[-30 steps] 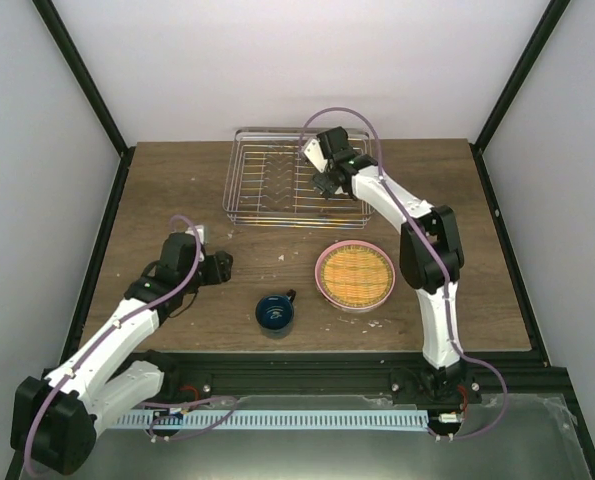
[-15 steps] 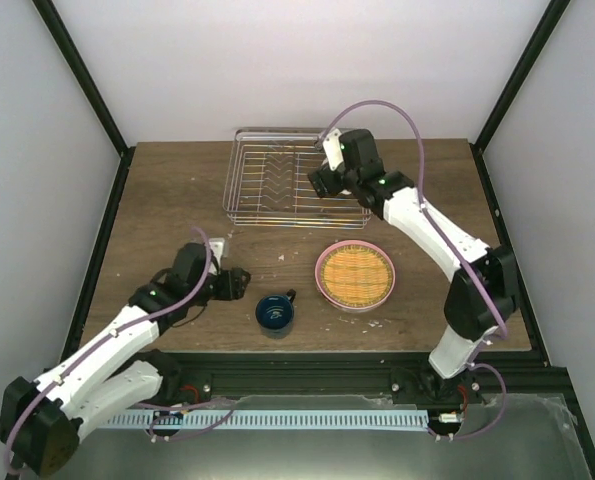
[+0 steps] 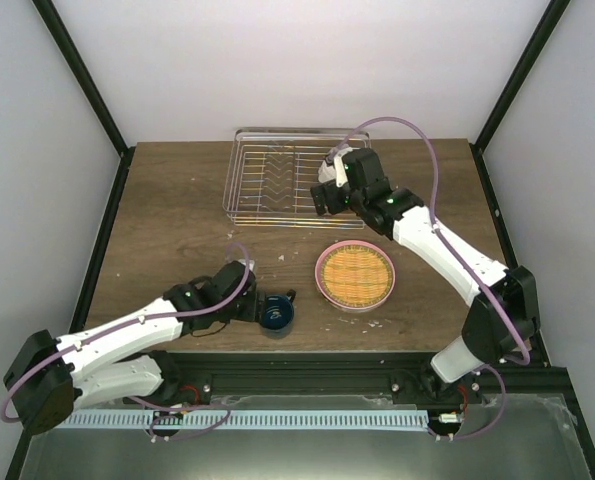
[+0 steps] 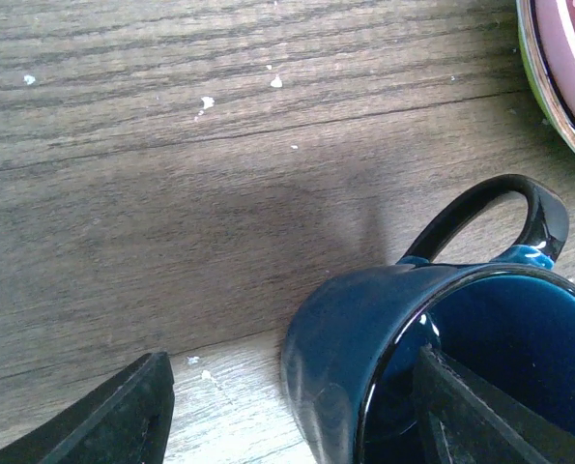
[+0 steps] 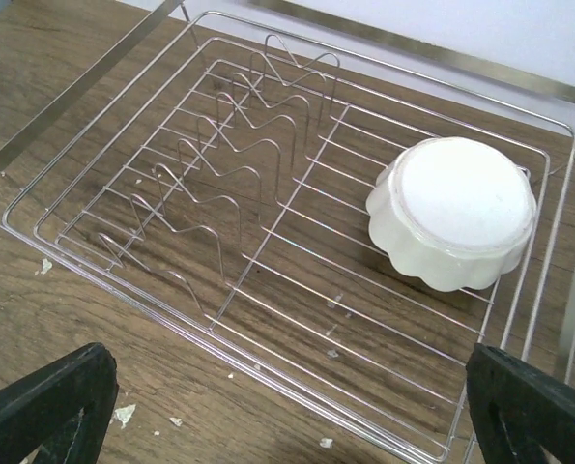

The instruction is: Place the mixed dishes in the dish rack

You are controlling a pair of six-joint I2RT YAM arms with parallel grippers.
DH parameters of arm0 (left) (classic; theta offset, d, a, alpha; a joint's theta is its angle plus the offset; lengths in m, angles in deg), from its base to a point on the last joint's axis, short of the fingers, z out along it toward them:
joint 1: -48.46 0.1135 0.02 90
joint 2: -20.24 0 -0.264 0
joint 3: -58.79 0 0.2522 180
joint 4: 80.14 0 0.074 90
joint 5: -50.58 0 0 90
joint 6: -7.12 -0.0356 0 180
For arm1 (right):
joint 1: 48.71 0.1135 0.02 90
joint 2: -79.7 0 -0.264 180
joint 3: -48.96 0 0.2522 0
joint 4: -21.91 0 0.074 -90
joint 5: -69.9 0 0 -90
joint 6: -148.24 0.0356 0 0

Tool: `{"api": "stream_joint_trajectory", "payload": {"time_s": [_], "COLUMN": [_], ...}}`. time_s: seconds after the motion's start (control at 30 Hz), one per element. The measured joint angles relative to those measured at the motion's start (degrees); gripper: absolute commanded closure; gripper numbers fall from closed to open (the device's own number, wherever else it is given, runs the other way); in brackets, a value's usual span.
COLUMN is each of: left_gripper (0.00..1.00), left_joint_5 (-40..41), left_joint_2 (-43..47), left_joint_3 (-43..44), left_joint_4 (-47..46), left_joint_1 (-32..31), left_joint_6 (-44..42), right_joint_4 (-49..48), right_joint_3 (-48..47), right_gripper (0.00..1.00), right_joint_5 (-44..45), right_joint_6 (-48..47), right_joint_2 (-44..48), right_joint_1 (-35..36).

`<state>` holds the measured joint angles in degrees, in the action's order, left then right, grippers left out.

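Since half a second ago, we see the left arm has swung across the table (image 3: 177,200) to the dark blue mug (image 3: 275,314), and the right arm has drawn back a little from the far side of the dish rack (image 3: 267,180). The left gripper (image 3: 257,307) is now at the mug's left side. In the left wrist view its jaws stand apart astride the mug's wall, one finger (image 4: 123,416) outside and clear of it, the other finger (image 4: 480,416) down inside the cup. The mug sits upright with its handle (image 4: 500,208) pointing away from the gripper, towards the plates. These lie just to the mug's right, the yellow-lime ribbed plate (image 3: 355,275) stacked on the pink plate (image 3: 319,275). The right gripper (image 3: 322,197) hangs over the right part of the rack with its jaws spread wide and nothing between them. Its wrist camera looks down on the small white scalloped bowl (image 5: 453,213), which lies upside down on the rack's wires to the right of the prongs (image 5: 239,164).
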<state>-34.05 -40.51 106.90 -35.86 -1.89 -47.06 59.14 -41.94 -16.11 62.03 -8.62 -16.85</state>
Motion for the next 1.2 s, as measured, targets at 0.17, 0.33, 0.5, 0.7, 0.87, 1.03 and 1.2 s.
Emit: {"api": "stream_joint_trajectory", "payload": {"time_s": [0.17, 0.33, 0.5, 0.7, 0.87, 1.03, 1.2], "left_gripper": [0.32, 0.34, 0.42, 0.67, 0.81, 0.91, 1.0], "left_joint_5": [0.2, -0.9, -2.0, -2.7, -3.1, -3.0, -0.8], "left_joint_2": [0.0, -1.1, -4.4, -5.0, -5.0, -5.1, -3.7], "left_joint_3": [0.0, -0.3, -0.9, -0.9, -1.1, -2.1, -2.3], "left_joint_4": [0.5, 0.0, -1.1, -2.7, -2.8, -3.0, -1.5], "left_joint_1": [-0.8, -2.7, -4.5, -5.6, -5.9, -6.1, -6.6], "left_joint_6": [1.6, 2.8, 4.0, 5.4, 5.9, 5.9, 6.2], "right_joint_4": [0.5, 1.3, 1.5, 1.6, 1.7, 1.7, 1.0], "right_joint_3": [1.2, 3.0, 3.3, 3.4, 3.5, 4.2, 6.1], "right_gripper": [0.0, 0.0, 0.0, 0.0, 0.01, 0.0, 0.01], "right_joint_5": [1.7, 1.6, 0.9, 0.7, 0.7, 0.7, -1.1], "right_joint_6": [0.8, 1.5, 2.1, 2.6, 2.8, 3.0, 3.7], "right_joint_2": [1.3, 1.3, 1.3, 1.3, 1.3, 1.3, 1.3], "right_joint_1": [0.0, 0.0, 0.0, 0.0, 0.0, 0.0, 0.0]}}
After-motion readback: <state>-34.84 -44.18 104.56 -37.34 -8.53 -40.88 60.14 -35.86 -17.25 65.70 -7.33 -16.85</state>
